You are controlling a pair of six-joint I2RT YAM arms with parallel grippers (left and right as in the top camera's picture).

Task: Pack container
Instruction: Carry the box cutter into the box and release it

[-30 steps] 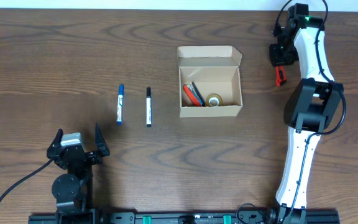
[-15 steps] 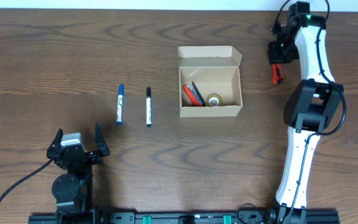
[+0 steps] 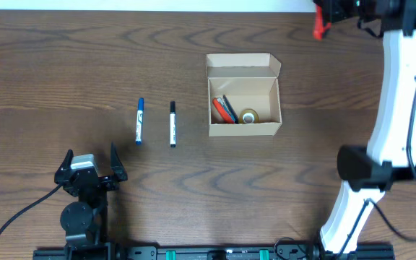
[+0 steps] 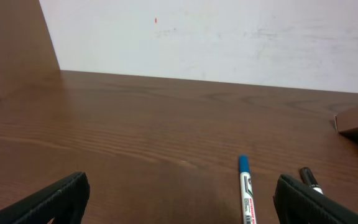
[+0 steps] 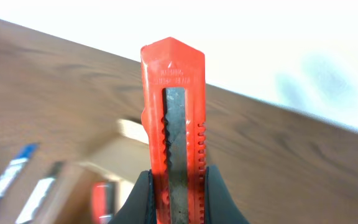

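Observation:
The tan cardboard container (image 3: pixel 243 105) stands open mid-table with its flap lid folded back; inside lie a red cutter, a dark pen and a roll of tape. It shows blurred in the right wrist view (image 5: pixel 104 168). My right gripper (image 3: pixel 326 16) is shut on a red box cutter (image 5: pixel 174 112), raised high at the far right edge of the table. A blue marker (image 3: pixel 139 120) and a black marker (image 3: pixel 172 123) lie left of the container; both show in the left wrist view, the blue marker (image 4: pixel 247 191) and the black one (image 4: pixel 310 178). My left gripper (image 3: pixel 91 172) is open and empty at the front left.
The right arm's white links (image 3: pixel 399 94) reach along the table's right side. A white wall (image 4: pixel 216 37) rises behind the table's far edge.
My right gripper has lifted the red cutter off the table and risen towards the camera, moving to the far edge. The left arm has not moved.

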